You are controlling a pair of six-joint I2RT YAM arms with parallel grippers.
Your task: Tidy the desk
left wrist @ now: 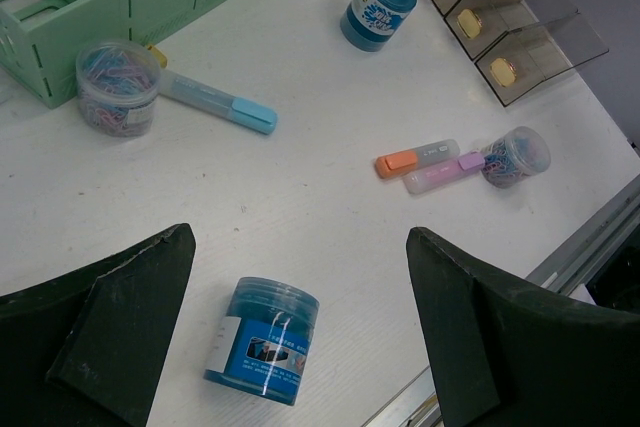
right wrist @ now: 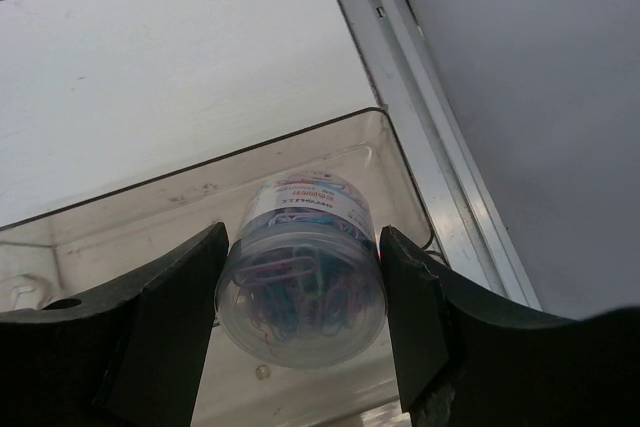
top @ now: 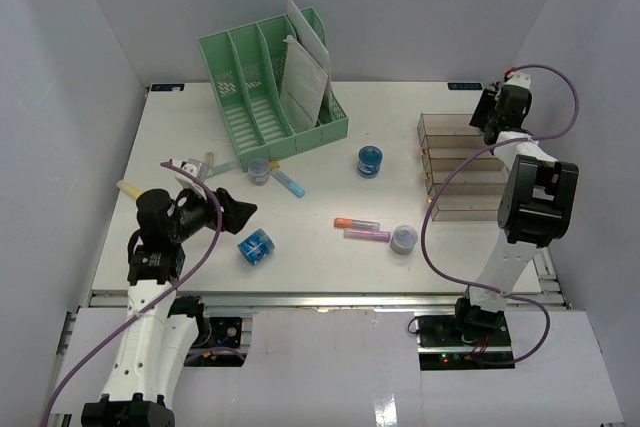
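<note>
**Desk** (top: 320, 275): a white top that fills the top view, with a metal rail (left wrist: 590, 247) along its near edge.

**Green file rack** (top: 262, 87): stands far left of centre and holds papers.

**Clear compartment tray** (top: 465, 172): sits at the far right, close to the side rail and the wall.

**Right arm** (top: 535, 197): stands tall and reaches to the far right corner, with its wrist turned down over the tray's rear compartment.

**Left arm** (top: 150, 317): bends low over the near left part of the desk, with its wrist angled toward the centre.

**Right gripper** (right wrist: 302, 237): partly closed, with both fingers pressed against a clear jar of paper clips (right wrist: 300, 277) inside the compartment. Whether the jar rests on the compartment floor cannot be told. The wall is close beside it.

**Left gripper** (left wrist: 300, 237): spread wide and holding nothing. It hangs above a blue jar (left wrist: 262, 340), apart from it.

**Open room**: bare desk lies between the blue jar and the orange pen (left wrist: 418, 158) and purple pen (left wrist: 440, 172), which lie together near the front rail. A small jar of clips (left wrist: 515, 155) touches the purple pen.
</note>
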